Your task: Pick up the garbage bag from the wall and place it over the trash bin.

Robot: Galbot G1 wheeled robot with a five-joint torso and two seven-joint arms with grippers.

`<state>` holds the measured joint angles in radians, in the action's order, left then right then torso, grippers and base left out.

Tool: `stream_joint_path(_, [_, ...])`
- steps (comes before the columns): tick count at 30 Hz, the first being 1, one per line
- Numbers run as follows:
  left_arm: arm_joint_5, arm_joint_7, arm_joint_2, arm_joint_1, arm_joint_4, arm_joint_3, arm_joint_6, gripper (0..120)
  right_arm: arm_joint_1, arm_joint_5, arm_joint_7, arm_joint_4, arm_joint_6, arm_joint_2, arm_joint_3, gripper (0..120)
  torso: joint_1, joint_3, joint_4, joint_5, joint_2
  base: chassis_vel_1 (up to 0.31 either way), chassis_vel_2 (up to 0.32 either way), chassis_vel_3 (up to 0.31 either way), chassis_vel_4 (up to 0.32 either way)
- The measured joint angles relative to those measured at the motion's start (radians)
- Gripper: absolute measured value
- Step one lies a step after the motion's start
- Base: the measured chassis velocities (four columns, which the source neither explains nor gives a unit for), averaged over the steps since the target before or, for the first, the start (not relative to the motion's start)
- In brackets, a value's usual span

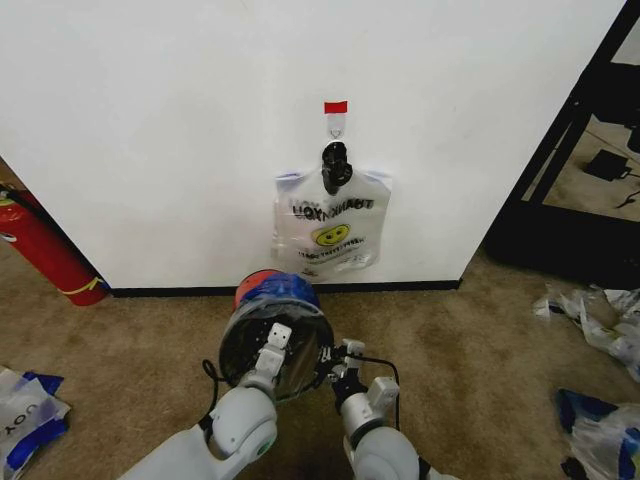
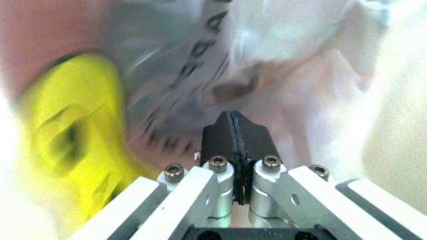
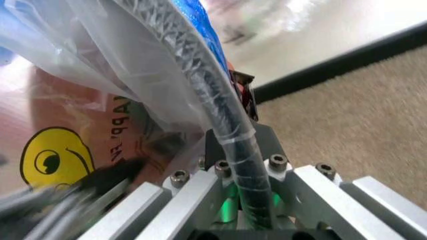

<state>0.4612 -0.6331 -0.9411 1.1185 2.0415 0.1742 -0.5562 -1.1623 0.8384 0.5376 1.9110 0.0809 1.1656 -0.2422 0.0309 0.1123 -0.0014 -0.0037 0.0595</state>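
- Left end effector (image 1: 277, 338) sits inside the mouth of the trash bin (image 1: 240, 352). The left wrist view shows its pads (image 2: 223, 137) clenched flat together. Can't tell if any film is pinched between them.
- Right end effector (image 1: 346, 362) is at the rim, on the right side. The wire rim (image 3: 223, 117), wrapped in film, runs straight down across it. Grip state: cannot tell.
- Garbage bag (image 1: 283, 291) is off the wall (image 1: 150, 120) and draped on the bin, with its blue edge bunched at the far rim. The smiley print is pressed close to both wrist cameras (image 2: 67, 140) (image 3: 53, 155).
- Bin stands on the carpet floor just in front of the baseboard, below the clipped bundle (image 1: 332, 235) hanging from the hook (image 1: 336, 126).
- Handling, as a judgement: the film is very light, limp, slippery and easy to tear on the mesh. Best to hold it by the blue hem or handles and stretch it over the rim a section at a time.
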Motion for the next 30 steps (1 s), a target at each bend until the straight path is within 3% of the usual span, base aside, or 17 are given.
stream_joint_path(5, [0.004,0.007,0.061,0.114,0.166,-0.047,-0.009,0,0.029,0.135,0.055,-0.001,-0.062,0.007,0.043,0,0.0,0.0,-0.0001,-0.0001,0.0,0.0,0.0,0.0,0.0])
stream_joint_path(6, [0.004,0.007,0.061,0.114,0.166,-0.047,-0.009,0,0.029,0.135,0.055,-0.001,-0.062,0.007,0.043,0,0.0,0.0,-0.0001,-0.0001,0.0,0.0,0.0,0.0,0.0])
stream_joint_path(12, [-0.044,0.078,0.121,0.289,0.386,-0.213,0.037,0,0.049,0.229,0.125,0.008,-0.11,0.007,0.086,0,0.0,0.0,-0.0002,0.0001,0.0,0.0,0.0,0.0,0.0])
stream_joint_path(16, [-0.076,0.091,0.147,0.369,0.44,-0.28,0.058,0,0.038,0.299,0.171,0.044,-0.131,0.005,0.111,0,0.0,0.0,-0.0003,0.0,0.0,0.0,0.0,0.0,0.0])
stream_joint_path(20, [-0.116,0.054,0.171,0.438,0.437,-0.317,0.064,0,0.021,0.319,0.183,0.061,-0.122,0.005,0.131,0,0.0,0.0,-0.0002,0.0,0.0,0.0,0.0,0.0,0.0])
stream_joint_path(23, [-0.129,0.03,0.188,0.469,0.382,-0.311,0.067,0,0.008,0.331,0.185,0.079,-0.107,0.007,0.147,0,0.0,0.0,-0.0003,-0.0002,0.0,0.0,0.0,0.0,0.0])
stream_joint_path(30, [-0.09,0.038,0.171,0.432,0.262,-0.251,0.073,0,-0.017,0.354,0.177,0.139,-0.081,0.013,0.164,0,0.0,0.0,-0.0001,-0.0003,0.0,0.0,0.0,0.0,0.0])
